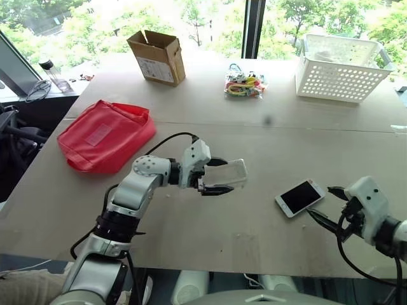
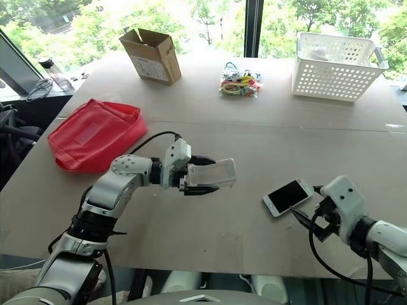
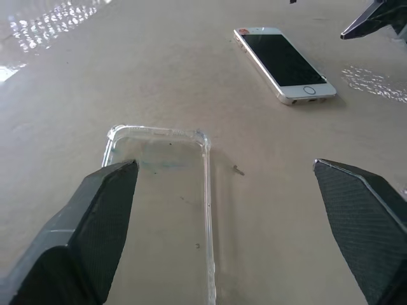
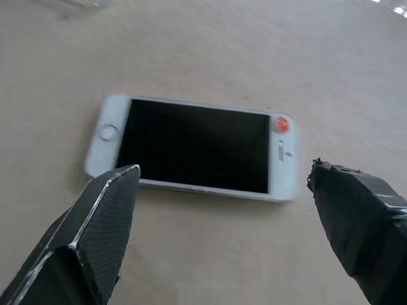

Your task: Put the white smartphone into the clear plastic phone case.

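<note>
Left wrist view: jaws wide beside clear plastic phone case (image 3: 162,210) (unheld).

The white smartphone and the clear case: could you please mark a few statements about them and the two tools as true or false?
1. The white smartphone lies screen up on the table. True.
2. The phone is already seated in the clear plastic phone case. False: they lie apart.
3. The right tool has its fingers spread, with the phone beyond them. True.
4. The left tool is shut tight on the case. False: its fingers are spread wide.
5. The white basket sits beside the red pouch. False: they are at opposite sides.
</note>
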